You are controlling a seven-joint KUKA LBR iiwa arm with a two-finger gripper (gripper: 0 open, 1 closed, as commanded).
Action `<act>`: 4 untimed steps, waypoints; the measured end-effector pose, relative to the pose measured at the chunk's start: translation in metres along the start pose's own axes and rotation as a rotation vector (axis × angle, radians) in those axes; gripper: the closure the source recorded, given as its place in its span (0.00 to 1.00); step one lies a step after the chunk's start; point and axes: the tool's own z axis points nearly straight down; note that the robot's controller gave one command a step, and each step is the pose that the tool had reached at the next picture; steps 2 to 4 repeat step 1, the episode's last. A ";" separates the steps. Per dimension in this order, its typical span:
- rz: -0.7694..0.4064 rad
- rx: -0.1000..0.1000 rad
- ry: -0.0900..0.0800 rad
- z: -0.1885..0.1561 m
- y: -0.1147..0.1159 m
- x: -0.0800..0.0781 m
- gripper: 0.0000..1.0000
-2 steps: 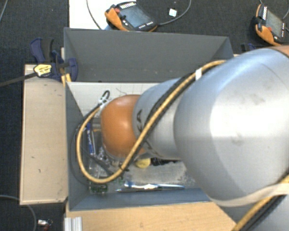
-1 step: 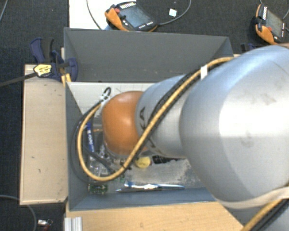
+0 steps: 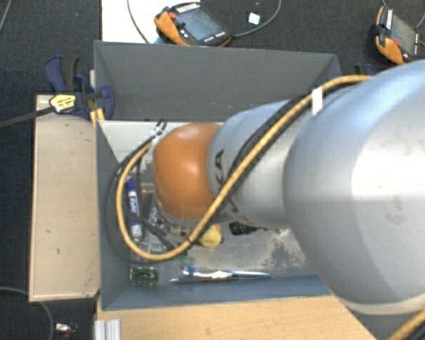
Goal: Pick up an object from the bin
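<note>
A dark part of my gripper's body (image 3: 158, 227) shows under the arm's orange cover, low in the left half of the bin. Just left of it lies a blue and white tube-like thing (image 3: 132, 205). A small yellow thing (image 3: 211, 237) sits to its right, and a black thing (image 3: 244, 228) lies beside that, half under the arm. A small green thing (image 3: 143, 275) lies in the front left corner. A long thin clear and blue stick, like a toothbrush (image 3: 219, 275), lies along the front wall.
The arm and its orange cover hide most of the bin's floor, and a yellow-black cable loops down to the floor at the left. The bin's left and front walls are close to the gripper.
</note>
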 end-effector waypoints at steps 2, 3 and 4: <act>-0.002 -0.001 -0.001 -0.040 0.000 -0.001 1.00; -0.002 -0.001 -0.001 -0.040 0.000 -0.001 1.00; -0.002 -0.001 -0.001 -0.040 0.000 -0.001 1.00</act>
